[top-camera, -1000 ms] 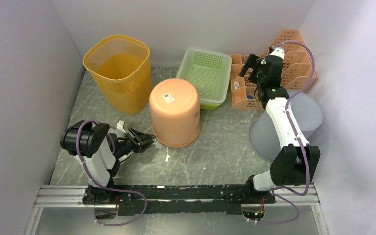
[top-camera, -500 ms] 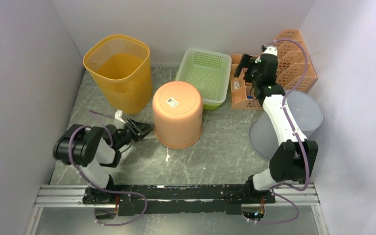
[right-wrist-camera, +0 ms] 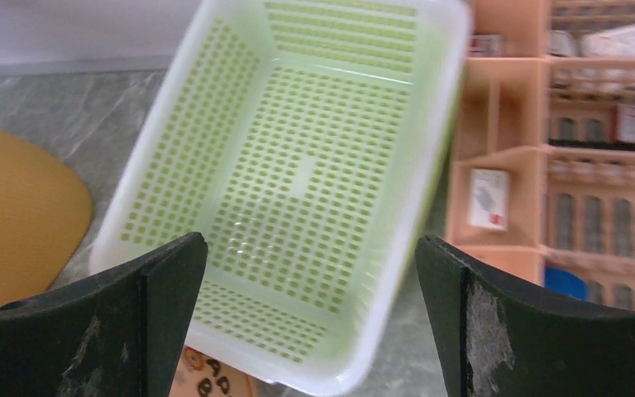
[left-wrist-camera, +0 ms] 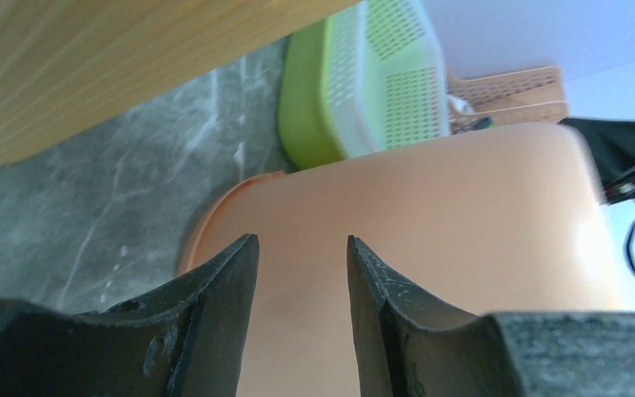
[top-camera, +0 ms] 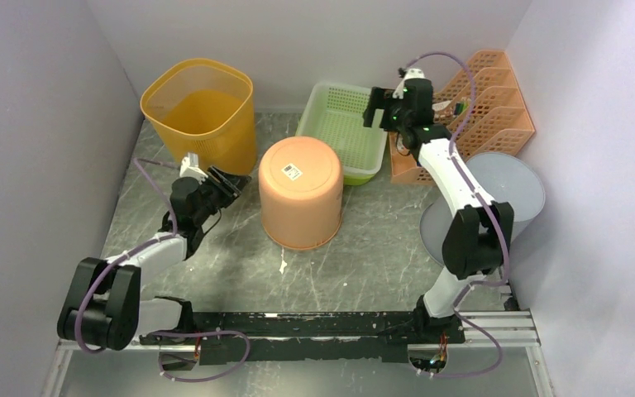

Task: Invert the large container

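Peach bucket [top-camera: 299, 203] stands mouth-down mid-table, your left gripper [top-camera: 227, 184] at its 9 o'clock. Left wrist: fingers [left-wrist-camera: 215, 298] parted, empty, facing its wall. Right wrist: right gripper [right-wrist-camera: 310, 244] wide open over the green basket [right-wrist-camera: 298, 149]. Likely done: withdraw without nudging the bucket.

Peach container [top-camera: 299, 194] upside down, rim downward

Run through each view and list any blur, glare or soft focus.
Top external: evenly lit and sharp, no harsh glare on the peach bucket. Left wrist: a washed-out highlight on the bucket's right side; the yellow bin wall is soft. Right wrist: the green basket and orange organizer look smeared, while the black fingers are crisp.
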`<state>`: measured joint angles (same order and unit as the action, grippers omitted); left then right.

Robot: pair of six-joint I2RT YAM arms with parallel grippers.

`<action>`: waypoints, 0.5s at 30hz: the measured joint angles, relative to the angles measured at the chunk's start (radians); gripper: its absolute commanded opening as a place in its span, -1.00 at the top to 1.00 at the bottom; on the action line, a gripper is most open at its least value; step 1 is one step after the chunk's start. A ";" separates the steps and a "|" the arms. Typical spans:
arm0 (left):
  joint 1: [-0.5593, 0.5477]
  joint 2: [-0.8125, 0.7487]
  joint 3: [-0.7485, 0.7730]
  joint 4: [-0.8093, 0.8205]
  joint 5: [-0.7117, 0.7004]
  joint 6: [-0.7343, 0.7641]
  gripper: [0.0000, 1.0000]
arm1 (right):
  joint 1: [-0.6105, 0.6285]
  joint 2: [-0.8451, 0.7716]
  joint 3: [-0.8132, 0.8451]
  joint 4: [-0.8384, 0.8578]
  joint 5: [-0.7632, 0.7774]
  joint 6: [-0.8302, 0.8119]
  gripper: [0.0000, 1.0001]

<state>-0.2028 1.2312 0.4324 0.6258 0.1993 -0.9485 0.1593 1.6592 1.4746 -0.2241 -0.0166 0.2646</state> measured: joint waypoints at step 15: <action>-0.239 0.378 0.172 0.041 -0.092 0.035 -0.11 | 0.093 0.051 0.062 -0.064 -0.080 -0.044 -1.00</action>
<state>-0.4419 1.6093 0.6044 0.6670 0.1074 -0.9138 0.2520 1.7100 1.5364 -0.2878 -0.0971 0.2203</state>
